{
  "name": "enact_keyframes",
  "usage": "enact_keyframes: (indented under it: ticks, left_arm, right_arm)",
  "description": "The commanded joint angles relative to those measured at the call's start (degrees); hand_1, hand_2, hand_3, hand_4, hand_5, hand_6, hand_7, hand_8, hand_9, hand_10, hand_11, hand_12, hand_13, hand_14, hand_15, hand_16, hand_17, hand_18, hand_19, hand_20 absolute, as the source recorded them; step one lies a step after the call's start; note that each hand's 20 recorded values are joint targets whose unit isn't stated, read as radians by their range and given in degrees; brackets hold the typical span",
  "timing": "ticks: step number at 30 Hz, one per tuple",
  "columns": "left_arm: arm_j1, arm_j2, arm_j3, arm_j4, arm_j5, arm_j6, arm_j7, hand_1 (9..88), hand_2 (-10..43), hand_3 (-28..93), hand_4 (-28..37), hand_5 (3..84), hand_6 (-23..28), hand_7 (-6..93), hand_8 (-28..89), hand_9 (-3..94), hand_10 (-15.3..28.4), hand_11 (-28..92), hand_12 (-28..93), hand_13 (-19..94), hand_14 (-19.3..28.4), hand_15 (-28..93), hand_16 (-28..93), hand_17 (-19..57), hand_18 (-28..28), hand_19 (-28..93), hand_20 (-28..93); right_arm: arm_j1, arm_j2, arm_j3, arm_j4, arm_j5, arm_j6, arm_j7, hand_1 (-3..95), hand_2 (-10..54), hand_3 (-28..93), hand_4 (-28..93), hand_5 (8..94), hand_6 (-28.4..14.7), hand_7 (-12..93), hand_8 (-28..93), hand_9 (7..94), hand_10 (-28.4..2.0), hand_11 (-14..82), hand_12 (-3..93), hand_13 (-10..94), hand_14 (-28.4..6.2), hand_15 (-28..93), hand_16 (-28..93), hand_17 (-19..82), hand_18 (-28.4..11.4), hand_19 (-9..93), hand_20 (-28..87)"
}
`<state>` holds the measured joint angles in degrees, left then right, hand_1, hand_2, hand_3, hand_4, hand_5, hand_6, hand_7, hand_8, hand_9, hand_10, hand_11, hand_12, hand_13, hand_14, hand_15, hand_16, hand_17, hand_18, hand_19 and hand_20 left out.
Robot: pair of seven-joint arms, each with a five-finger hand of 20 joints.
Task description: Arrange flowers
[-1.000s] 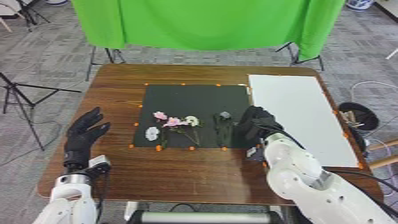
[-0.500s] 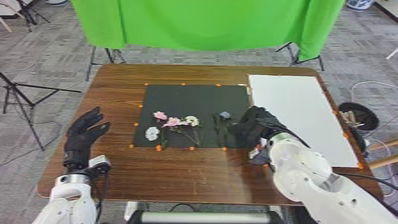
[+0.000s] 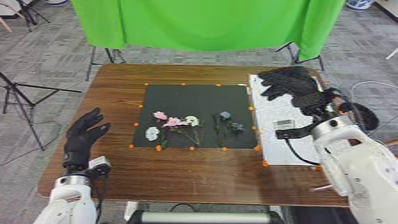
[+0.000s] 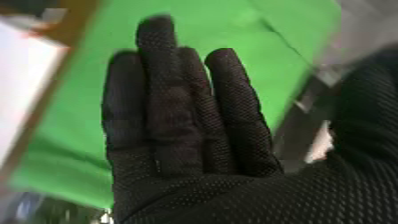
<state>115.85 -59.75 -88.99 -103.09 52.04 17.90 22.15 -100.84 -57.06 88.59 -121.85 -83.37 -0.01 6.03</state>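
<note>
The right robot hand (image 3: 289,82) is to the right of the dark mat (image 3: 182,100), over the white sheet (image 3: 275,150), its fingers straight and close together, thumb apart, pinching nothing; that position probably spares the blooms a knock. On the mat's near right part lie two blue-grey flowers (image 3: 225,115), heads away from the robot and stems towards it, probably so the stems read as one spray. Farther left on the mat are pink flowers (image 3: 174,121) with a white bloom (image 3: 192,120) just beside them, likely grouped for contrast against the dark ground. Left of the mat, above the tabletop (image 3: 178,172), the left robot hand (image 3: 84,135) is empty, fingers loosely extended, presumably leaving the other room to work.
</note>
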Motion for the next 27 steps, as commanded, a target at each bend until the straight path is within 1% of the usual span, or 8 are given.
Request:
enact_keyframes:
  ticks: [1,6,8,10,14,17,21,27]
  left_arm:
    - [0.67,-3.04,-0.87,-2.88,4.97,-0.9,0.76,47.4,-9.3,69,-9.5,40.1,-2.0,23.8,-12,37.9,10.3,23,11,41,14.5,30,-3,17.7,13.8,28,25]
    - [-4.22,-5.41,-0.07,-3.34,13.99,-4.51,0.11,43.0,-9.5,62,-17.0,39.7,-1.9,22.7,-12,38.9,10.2,23,11,40,14.5,28,-3,10.3,10.7,13,20]
    - [-5.04,-6.2,0.07,-3.87,16.0,-5.55,-0.08,38.7,-9.5,61,-22.7,40.6,-0.9,19.6,-11,39.6,10.4,22,10,38,14.2,24,-2,4.7,8.9,6,16]
    - [-4.75,-7.15,-0.6,-4.4,17.93,-8.01,-0.48,32.1,-9.5,63,-26.6,43.1,2.7,12.8,-9,41.0,10.9,20,9,35,13.9,18,-1,0.7,7.8,3,12]
    - [-3.33,-8.31,-1.39,-5.45,18.61,-9.22,-0.33,22.0,-8.0,65,-28.2,46.7,6.2,7.8,-8,42.6,12.3,15,9,32,13.6,10,0,-0.9,6.6,1,10]
    - [-2.74,-9.21,-1.88,-5.93,16.9,-8.19,1.46,19.6,-5.4,64,-28.2,47.5,7.0,6.7,-8,42.7,12.8,14,9,31,13.3,8,0,1.1,5.7,1,10]
    - [-2.85,-10.05,-1.83,-6.16,16.12,-6.49,3.72,18.3,-6.1,66,-28.3,46.5,5.5,7.3,-7,42.3,12.9,14,9,31,13.3,8,0,5.6,6.6,4,12]
    - [-3.62,-12.8,-1.99,-5.93,17.9,-8.43,3.59,23.2,-9.0,69,-28.2,44.5,2.8,9.4,-7,41.1,12.4,14,10,34,15.1,12,1,8.6,9.7,10,15]
  right_arm:
    - [-13.5,-8.37,11.68,0.17,34.81,-0.27,-25.33,5.7,-9.2,75,-18,37.3,1.4,7,-7,31.9,-12.6,1.6,12.1,23,-14.3,2,17,12,-17.8,6,24]
    - [-16.86,-9.57,12.33,0.15,27.87,3.54,-25.02,-0.2,-9.5,73,-20,31.4,1.1,4,-6,26.7,-13.2,-0.3,9.5,15,-17.3,-3,12,5,-17.1,4,19]
    - [-16.84,-9.37,11.68,0.54,28.66,2.51,-26.1,-0.8,-9.5,72,-20,31.8,1.1,4,-6,26.3,-13.0,-0.4,9.3,13,-16.5,-5,12,4,-16.0,3,19]
    - [-16.84,-9.31,11.2,0.77,27.14,1.98,-26.73,-1.6,-9.5,73,-21,32.1,1.1,4,-6,25.3,-12.1,-0.7,9.0,11,-15.0,-6,13,1,-14.7,3,18]
    - [-17.0,-9.8,11.26,0.88,26.69,0.69,-26.88,-2.5,-8.8,71,-23,32.7,1.2,4,-7,25.2,-11.7,-0.6,8.9,11,-14.3,-9,17,0,-14.0,3,18]
    - [-17.01,-9.87,11.53,1.3,28.05,-0.35,-27.16,-2.5,-8.3,71,-24,32.9,1.0,4,-7,27.0,-12.0,0.1,9.0,13,-14.2,-8,17,2,-14.6,3,18]
    - [-16.7,-10.07,11.49,1.78,28.38,-1.09,-27.38,-2.6,-7.9,71,-23,33.4,1.0,4,-6,29.1,-12.3,0.9,9.2,15,-14.3,-7,17,4,-15.0,4,18]
    - [-15.26,-10.0,11.44,2.94,27.91,-3.46,-26.97,-2.2,-8.1,73,-22,34.4,0.9,5,-7,29.9,-12.6,1.3,9.3,16,-14.4,-5,17,5,-15.3,4,19]
